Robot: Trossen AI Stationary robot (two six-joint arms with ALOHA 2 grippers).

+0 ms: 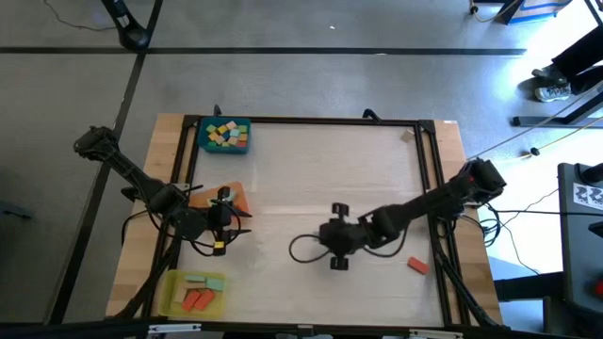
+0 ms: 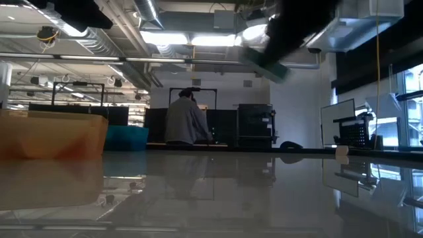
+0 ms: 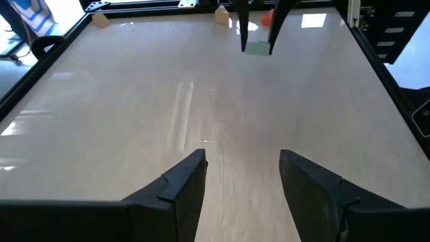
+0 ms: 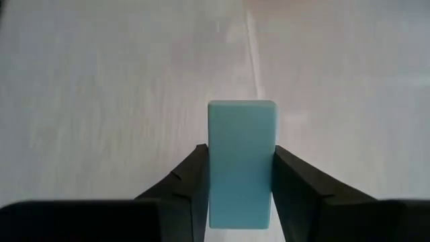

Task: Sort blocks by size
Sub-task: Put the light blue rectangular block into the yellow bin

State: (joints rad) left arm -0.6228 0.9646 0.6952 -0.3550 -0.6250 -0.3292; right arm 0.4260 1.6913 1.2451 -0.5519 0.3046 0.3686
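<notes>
My right gripper (image 1: 327, 235) hangs over the table's middle, toward the near edge, and is shut on a teal-green block (image 4: 242, 154). The low view shows this block (image 2: 268, 66) well above the tabletop. The left wrist view shows it (image 3: 256, 48) between the far-off fingers. My left gripper (image 1: 228, 218) waits open at the left, beside the orange tray (image 1: 236, 196), with nothing between its fingers (image 3: 181, 185). More blocks lie in the blue tray (image 1: 224, 135) and the yellow tray (image 1: 193, 292). A red block (image 1: 417, 266) rests flat on the table at the near right. My right gripper pinches the teal-green block by its two long sides (image 4: 213, 168) between its two fingers. The block lies along the fingers, and its free end (image 4: 242, 107) sticks out past the fingertips. The fingers slant downward, and the block is lifted clear of the table.
A tan block (image 1: 407, 137) lies near the far right corner. A dark frame (image 1: 330, 121) borders the work surface. A cable loop (image 1: 301, 250) hangs by my right gripper. Beyond the table a person (image 2: 188, 119) stands facing away.
</notes>
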